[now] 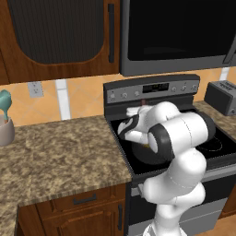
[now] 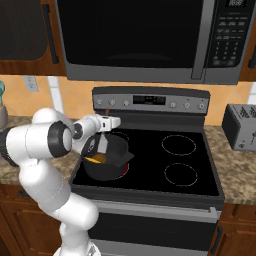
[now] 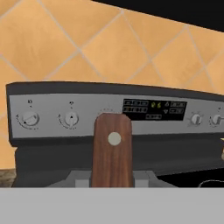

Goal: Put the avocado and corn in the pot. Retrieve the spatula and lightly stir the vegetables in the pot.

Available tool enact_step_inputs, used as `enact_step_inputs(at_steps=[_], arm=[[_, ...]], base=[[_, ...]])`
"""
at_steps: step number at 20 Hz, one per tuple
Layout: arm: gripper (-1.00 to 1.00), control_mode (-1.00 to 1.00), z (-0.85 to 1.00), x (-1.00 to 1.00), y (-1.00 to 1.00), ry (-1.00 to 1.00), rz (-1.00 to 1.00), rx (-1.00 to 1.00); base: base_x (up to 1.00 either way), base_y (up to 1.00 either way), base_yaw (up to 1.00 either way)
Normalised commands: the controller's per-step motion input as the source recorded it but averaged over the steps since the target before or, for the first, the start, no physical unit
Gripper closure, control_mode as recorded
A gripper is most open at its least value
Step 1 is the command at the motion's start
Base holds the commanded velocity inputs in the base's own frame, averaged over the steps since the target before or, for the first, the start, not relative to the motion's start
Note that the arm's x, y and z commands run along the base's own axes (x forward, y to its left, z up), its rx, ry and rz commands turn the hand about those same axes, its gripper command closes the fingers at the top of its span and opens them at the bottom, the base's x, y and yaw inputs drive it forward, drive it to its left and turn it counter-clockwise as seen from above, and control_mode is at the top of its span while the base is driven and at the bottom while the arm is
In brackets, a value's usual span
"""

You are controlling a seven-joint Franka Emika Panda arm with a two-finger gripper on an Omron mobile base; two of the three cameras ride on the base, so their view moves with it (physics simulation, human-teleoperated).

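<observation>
I've got the spatula (image 3: 112,151) pinched in my claw (image 2: 102,141), its brown wooden handle standing up between my fingers in the hand view, the pale rivet facing the camera; behind it runs the stove's control panel (image 3: 109,113) with its knobs and display, so my hand looks level across the cooktop toward the backsplash.

From the right base view the pot (image 2: 107,161) sits on the front left burner of the stove (image 2: 195,170), dark and deep, my claw just above its rim; something yellow-orange lies inside (image 2: 96,159), which I take for the corn; the avocado I cannot pick out, it may be lower in the pot or behind my hand. From the left base view my own arm covers most of the pot (image 1: 150,157); just a dark edge shows beneath my elbow.

So where am I? By my reckoning the loading is done, or at least half proven by that yellow patch; the spatula is fetched and in hand, over the pot; whether its blade is down among the vegetables is hidden from me. What's left is the stir itself: a few gentle sweeps, light enough not to tip the pot or flick anything onto the cooktop.

Off on the left surface (image 1: 60,152) a utensil crock (image 1: 5,131) stands near the wall; a toaster (image 2: 241,126) sits right of the stove.
</observation>
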Motion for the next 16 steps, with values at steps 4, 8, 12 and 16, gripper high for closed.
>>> enact_step_inputs(at_steps=[4, 8, 12, 16], arm=[[1.00, -1.00, -1.00, 0.01, -0.08, -0.19, 0.02, -0.06], [1.00, -1.00, -1.00, 0.02, -0.15, -0.21, 0.04, -0.08], [1.00, -1.00, -0.88, -0.68, -0.67, -0.16, 0.01, -0.06], [1.00, -1.00, -0.17, -0.84, -0.63, -0.01, 0.00, -0.01]], base=[[0.00, 0.00, 0.00], [0.00, 0.00, 0.00], [0.00, 0.00, 0.00], [0.00, 0.00, 0.00]])
